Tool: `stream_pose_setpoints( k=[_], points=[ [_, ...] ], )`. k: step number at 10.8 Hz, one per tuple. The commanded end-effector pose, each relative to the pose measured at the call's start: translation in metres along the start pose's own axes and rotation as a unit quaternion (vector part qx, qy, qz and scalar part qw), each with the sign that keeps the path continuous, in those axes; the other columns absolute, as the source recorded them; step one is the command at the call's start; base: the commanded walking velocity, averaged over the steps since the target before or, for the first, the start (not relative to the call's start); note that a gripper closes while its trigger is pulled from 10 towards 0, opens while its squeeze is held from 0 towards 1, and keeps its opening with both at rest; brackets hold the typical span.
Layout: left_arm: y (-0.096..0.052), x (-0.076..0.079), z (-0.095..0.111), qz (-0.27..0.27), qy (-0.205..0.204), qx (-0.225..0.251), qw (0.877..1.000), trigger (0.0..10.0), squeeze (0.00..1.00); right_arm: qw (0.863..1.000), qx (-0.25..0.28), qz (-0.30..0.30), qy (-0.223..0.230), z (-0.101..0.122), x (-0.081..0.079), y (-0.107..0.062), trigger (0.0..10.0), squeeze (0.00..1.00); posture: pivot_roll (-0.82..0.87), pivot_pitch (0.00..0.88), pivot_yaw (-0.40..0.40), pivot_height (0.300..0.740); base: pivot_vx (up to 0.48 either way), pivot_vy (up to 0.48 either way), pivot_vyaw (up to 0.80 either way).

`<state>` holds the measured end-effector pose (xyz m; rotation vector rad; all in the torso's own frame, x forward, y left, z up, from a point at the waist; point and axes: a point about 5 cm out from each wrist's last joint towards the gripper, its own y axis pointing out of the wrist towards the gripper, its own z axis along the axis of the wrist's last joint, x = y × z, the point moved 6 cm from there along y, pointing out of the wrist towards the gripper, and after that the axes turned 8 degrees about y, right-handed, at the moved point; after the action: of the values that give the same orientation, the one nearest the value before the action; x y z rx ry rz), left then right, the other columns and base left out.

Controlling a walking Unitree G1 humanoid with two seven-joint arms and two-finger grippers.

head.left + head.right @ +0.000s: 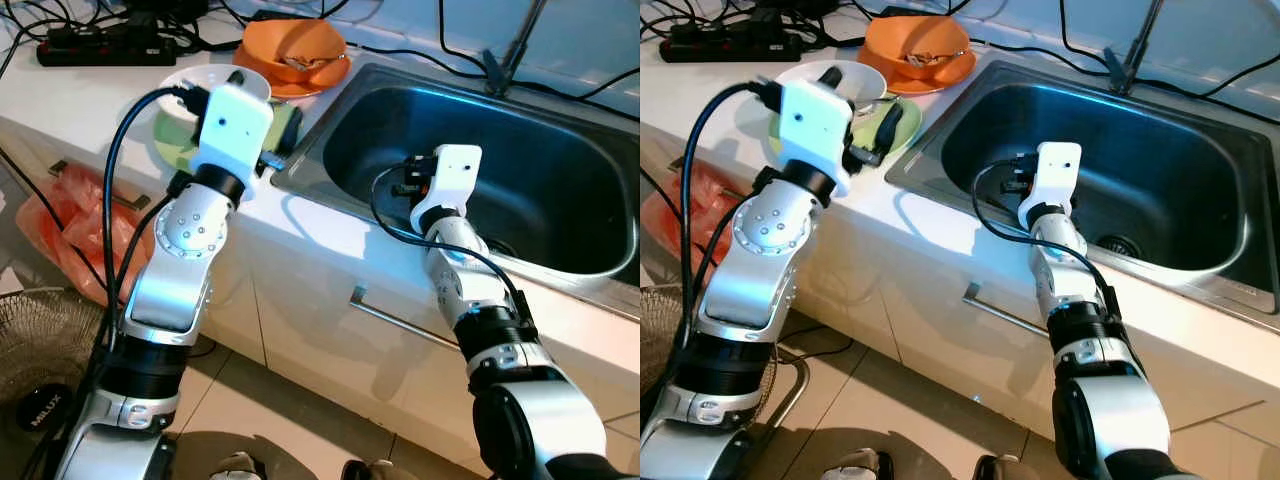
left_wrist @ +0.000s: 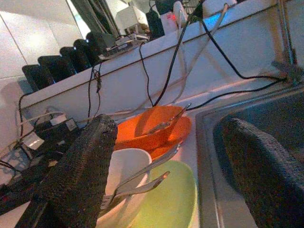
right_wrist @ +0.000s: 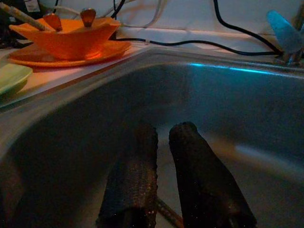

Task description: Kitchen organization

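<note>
Hovering over the white bowl [image 2: 124,175] and green plate [image 2: 173,202], the left pincer [image 2: 166,175] is spread. The right pincer [image 3: 164,183], nearly pressed together, reaches into the sink [image 1: 520,160].

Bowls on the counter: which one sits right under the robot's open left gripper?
The white bowl holding metal cutlery, resting on the green plate. The left gripper straddles it, while the orange bowl sits farther back on an orange plate.

Location: a home kitchen. Indicators: a steel sink [image 1: 1200,270] set into a white surface [image 1: 300,235], a cabinet handle [image 1: 1005,310] below it, a tiled floor [image 1: 260,410], and dishes beside the sink: an orange bowl [image 1: 295,50], a white bowl [image 2: 126,173] and a green plate [image 2: 171,202].
</note>
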<state>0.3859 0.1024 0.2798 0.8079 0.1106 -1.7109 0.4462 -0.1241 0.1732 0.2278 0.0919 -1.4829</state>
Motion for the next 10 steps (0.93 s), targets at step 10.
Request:
stream_pose_setpoints(
  k=[10],
  points=[
    [0.005,0.011,-0.032,-0.023,0.092,-0.054,0.994,10.0,0.00,1.000,0.004,-0.004,0.011,0.003,0.001,-0.002,10.0,0.00,0.10,0.102,-0.036,0.740,0.000,0.000,0.00]
  ],
)
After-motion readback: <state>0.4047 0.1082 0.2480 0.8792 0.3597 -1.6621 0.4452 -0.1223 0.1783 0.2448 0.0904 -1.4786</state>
